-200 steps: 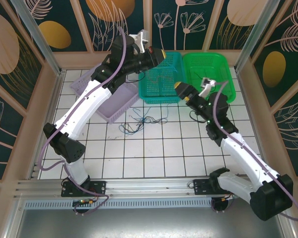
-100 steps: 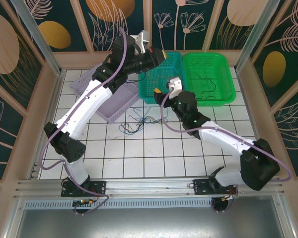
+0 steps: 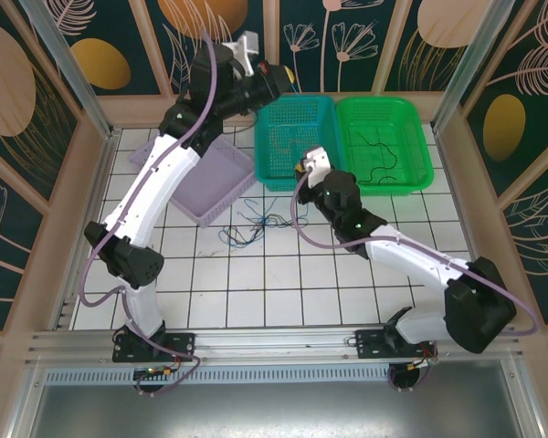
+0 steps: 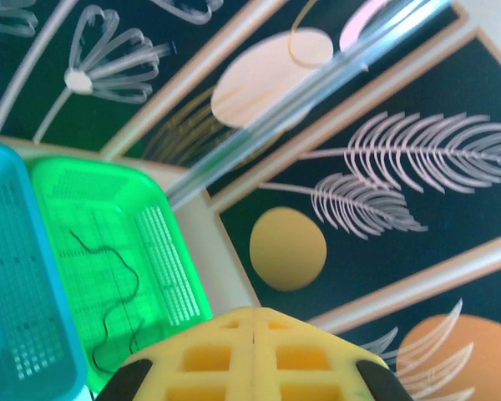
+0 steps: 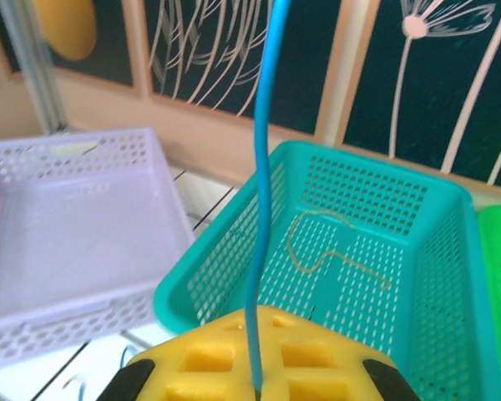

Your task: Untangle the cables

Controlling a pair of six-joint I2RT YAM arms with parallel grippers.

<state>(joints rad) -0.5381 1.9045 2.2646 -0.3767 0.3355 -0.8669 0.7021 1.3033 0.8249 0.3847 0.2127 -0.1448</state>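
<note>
**Blue cable gripped by the right hand while sorted cables lie by colour**

A lilac basket (image 3: 210, 187) is set at the left of the bench (image 3: 283, 283). The left hand (image 3: 276, 78) is held high by the back wall, with its arm stretched up and away from the bench. This is judged to be a hold on the blue cable's other end, above the right hand. This hand is shut.

The tangle of cables (image 3: 256, 224) lies on the bench just in front of the baskets. A pale cable (image 5: 334, 242) is seen in the teal basket (image 5: 225, 276). The right hand (image 5: 255, 372) is closed on a blue cable (image 5: 263, 167), which runs straight out from between its fingers. It is probably held so in order to be parted from the rest. The right arm is bent low, reaching toward the teal basket's near wall. A black cable (image 4: 108, 305) lies in the green basket (image 4: 171, 267), so sorting by colour is suggested
</note>
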